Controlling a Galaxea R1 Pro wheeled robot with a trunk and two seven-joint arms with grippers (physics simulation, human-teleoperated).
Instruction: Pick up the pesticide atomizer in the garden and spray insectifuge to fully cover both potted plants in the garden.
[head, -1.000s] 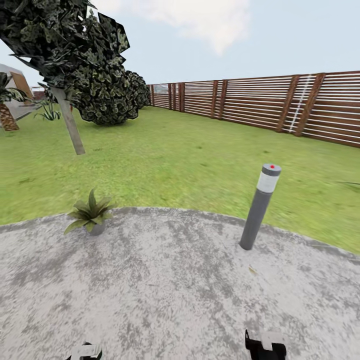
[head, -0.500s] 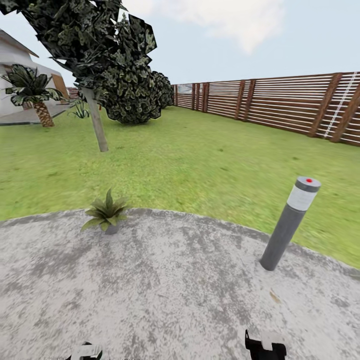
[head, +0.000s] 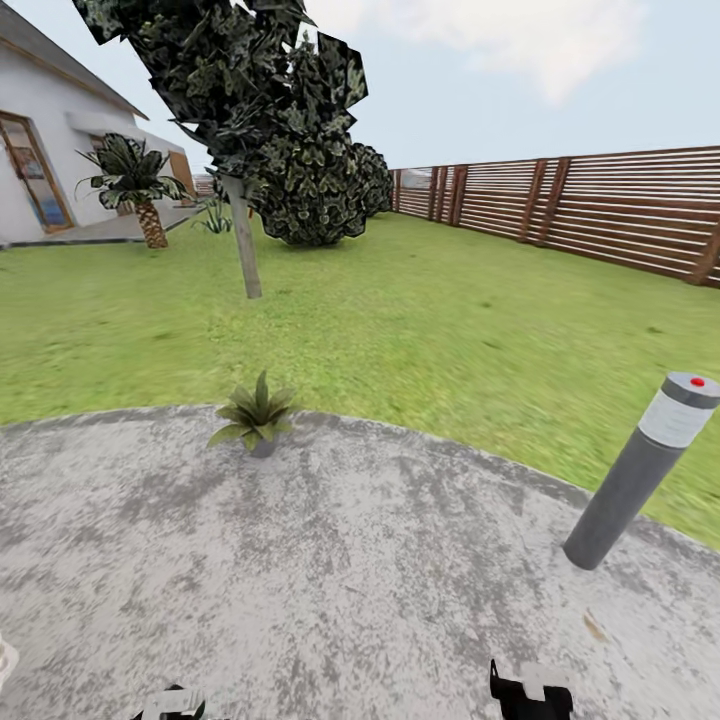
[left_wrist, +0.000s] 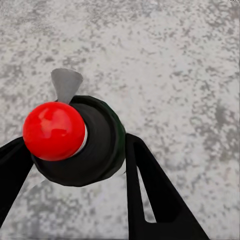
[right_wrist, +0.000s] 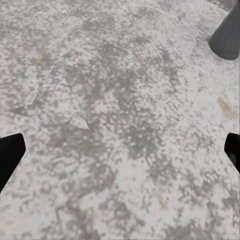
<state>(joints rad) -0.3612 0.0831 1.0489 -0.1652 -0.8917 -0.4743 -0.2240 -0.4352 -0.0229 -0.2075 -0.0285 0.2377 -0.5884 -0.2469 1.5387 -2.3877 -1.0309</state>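
On the grey speckled paving (head: 380, 590) in the head view, 1 potted plant (head: 256, 415) sits at the rim where stone meets lawn (head: 420, 320), well ahead; a grey bollard light (head: 640, 470) stands off to the right, far from the slatted fence (head: 600, 210). Judging from this, the step is to approach the rosette squarely and stop near it before spraying.

Left wrist view: the left gripper (left_wrist: 75, 155) pinches the pesticide atomizer (left_wrist: 87, 145), its dark body and red cap between the black fingers (left_wrist: 155, 190). Aim the nozzle over the leaves and sweep for full cover.

Right wrist view: the right gripper (right_wrist: 120, 150) hangs spread wide over bare paving, holding nothing; keep it clear.
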